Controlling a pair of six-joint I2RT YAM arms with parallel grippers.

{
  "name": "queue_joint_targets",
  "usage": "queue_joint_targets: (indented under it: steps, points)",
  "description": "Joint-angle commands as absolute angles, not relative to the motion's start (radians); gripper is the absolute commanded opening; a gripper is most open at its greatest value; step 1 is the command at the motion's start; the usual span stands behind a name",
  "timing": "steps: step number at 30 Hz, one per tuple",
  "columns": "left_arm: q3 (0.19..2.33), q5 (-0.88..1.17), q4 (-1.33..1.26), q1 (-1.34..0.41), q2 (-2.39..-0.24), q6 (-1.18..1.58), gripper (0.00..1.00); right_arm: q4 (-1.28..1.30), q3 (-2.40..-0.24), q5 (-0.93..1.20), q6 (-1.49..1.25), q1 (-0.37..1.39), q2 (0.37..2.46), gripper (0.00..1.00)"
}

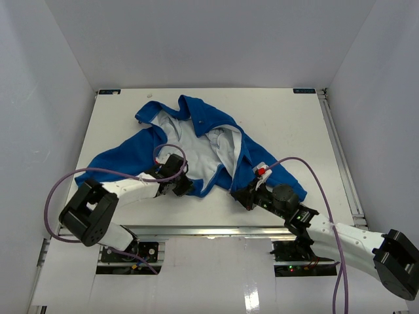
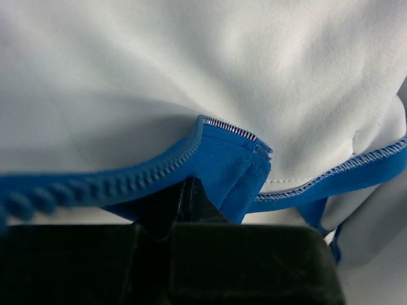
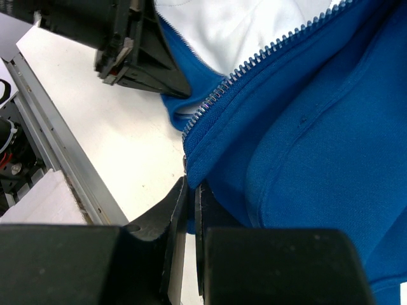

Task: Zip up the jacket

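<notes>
Left gripper, right gripper both pinch jacket hem. White table, pale walls. We count two arms, one jacket, lying unzipped.

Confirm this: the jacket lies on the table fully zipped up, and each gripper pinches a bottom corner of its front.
Wrong on one point. The jacket is unzipped: the top external view shows its front spread open, pale lining up. The rest holds: the left gripper and right gripper each pinch a bottom corner of its front.
</notes>
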State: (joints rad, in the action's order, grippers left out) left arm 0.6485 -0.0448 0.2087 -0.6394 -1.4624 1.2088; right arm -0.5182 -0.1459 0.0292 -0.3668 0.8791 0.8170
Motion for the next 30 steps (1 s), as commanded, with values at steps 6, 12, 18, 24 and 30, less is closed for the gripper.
queue_joint_targets:
  steps: [6, 12, 18, 24, 30]
  points:
    - [0.494, -0.248, 0.46, -0.64, -1.061, 1.203, 0.06, -0.544, -0.178, 0.036, -0.379, 0.887, 0.823, 0.09]
    - [0.533, -0.09, 0.462, -0.64, -1.079, 1.197, 0.41, -0.532, -0.184, 0.032, -0.385, 0.887, 0.822, 0.08]
    - [0.615, -0.007, 0.478, -0.64, -1.12, 1.222, 0.47, -0.51, -0.178, 0.029, -0.389, 0.887, 0.776, 0.09]
    - [0.653, -0.002, 0.473, -0.64, -1.171, 1.242, 0.5, -0.491, -0.174, 0.018, -0.382, 0.888, 0.759, 0.08]
    - [0.672, 0.019, 0.422, -0.64, -1.277, 1.248, 0.49, -0.509, -0.163, 0.014, -0.381, 0.887, 0.774, 0.08]
